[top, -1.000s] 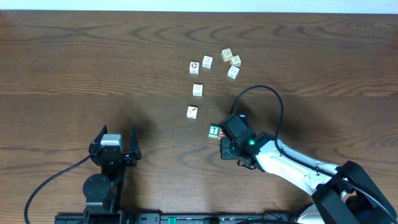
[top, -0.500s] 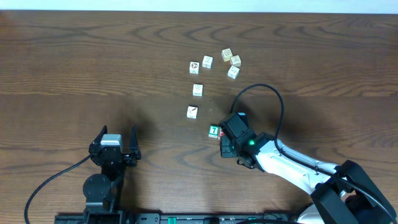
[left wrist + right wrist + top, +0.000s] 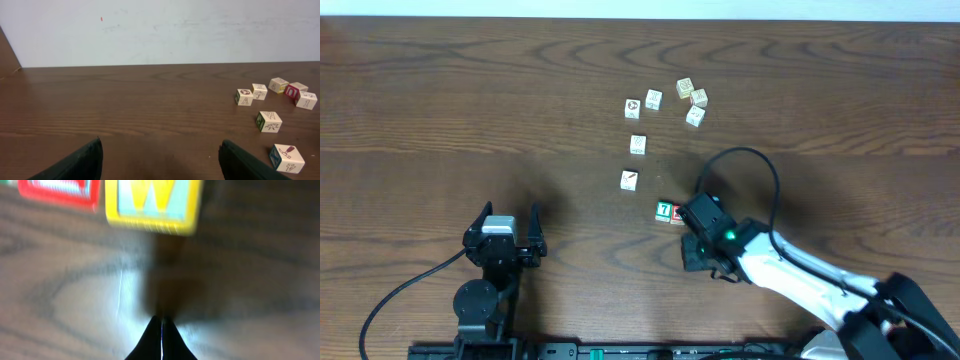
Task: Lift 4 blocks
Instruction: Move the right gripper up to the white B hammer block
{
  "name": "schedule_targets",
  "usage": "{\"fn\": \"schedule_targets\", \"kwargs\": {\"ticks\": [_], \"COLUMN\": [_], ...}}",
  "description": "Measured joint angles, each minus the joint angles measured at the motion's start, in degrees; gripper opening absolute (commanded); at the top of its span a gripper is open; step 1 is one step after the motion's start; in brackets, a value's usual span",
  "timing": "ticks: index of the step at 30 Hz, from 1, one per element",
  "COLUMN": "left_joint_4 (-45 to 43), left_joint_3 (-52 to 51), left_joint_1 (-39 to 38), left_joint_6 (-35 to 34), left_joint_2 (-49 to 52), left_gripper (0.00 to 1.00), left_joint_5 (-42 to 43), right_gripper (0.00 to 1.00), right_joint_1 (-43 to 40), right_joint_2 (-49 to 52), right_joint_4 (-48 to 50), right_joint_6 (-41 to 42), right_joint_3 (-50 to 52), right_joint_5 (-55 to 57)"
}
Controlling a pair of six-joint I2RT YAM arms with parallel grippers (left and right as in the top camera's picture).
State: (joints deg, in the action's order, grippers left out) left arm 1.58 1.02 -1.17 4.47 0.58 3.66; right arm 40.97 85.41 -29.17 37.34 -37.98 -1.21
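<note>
Spanning the scene, the dark wood table [image 3: 440, 90] has both arms at its near edge. The right arm is far the nearer to the work. Its gripper [image 3: 161, 327] is pinched fully together and holds nothing, with its tips low over bare wood. The yellow block [image 3: 152, 202] lies straight ahead of those tips, close but not touching, and shows a yellow frame and a yellow W on pale blue. The red block [image 3: 57, 190] sits just left of it in that view, seemingly touching.

From overhead, the green block [image 3: 664, 211], with a white mark, and the red one touch in a short row running left to right, just left of the right wrist. The yellow one is hidden under the arm there. The white block [image 3: 630, 180], with a dark diagonal mark, sits apart, farther and to the left.

The left gripper [image 3: 510, 218] is spread wide and empty, well left of all four. By my judgement none is lifted, and the right gripper must open before any grasp. The picture cubes [image 3: 699, 98] lie farther off.
</note>
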Motion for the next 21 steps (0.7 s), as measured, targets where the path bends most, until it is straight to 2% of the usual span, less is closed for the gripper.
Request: {"fn": "schedule_targets", "kwargs": {"ticks": [4,12,16,21], "left_joint_4": [0.02,0.00,0.00,0.00], "left_joint_3": [0.00,0.00,0.00,0.00], "left_joint_1": [0.00,0.00,0.00,0.00], "left_joint_6": [0.00,0.00,0.00,0.00], "left_joint_2": [0.02,0.02,0.00,0.00], "left_gripper": [0.74,0.74,0.75,0.74], "left_joint_5": [0.00,0.02,0.00,0.00], "right_gripper": [0.05,0.26,0.45,0.56], "right_joint_1": [0.00,0.00,-0.02,0.00], "right_joint_2": [-7.67,-26.60,-28.63,-24.76], "right_joint_4": [-0.22,-0.07,0.22,2.95], "right_joint_6": [0.17,0.48,0.63,-0.92], "right_joint_3": [0.76,0.76,0.74,0.50], "right_joint_5": [-0.98,-1.81,-0.48,1.11]}}
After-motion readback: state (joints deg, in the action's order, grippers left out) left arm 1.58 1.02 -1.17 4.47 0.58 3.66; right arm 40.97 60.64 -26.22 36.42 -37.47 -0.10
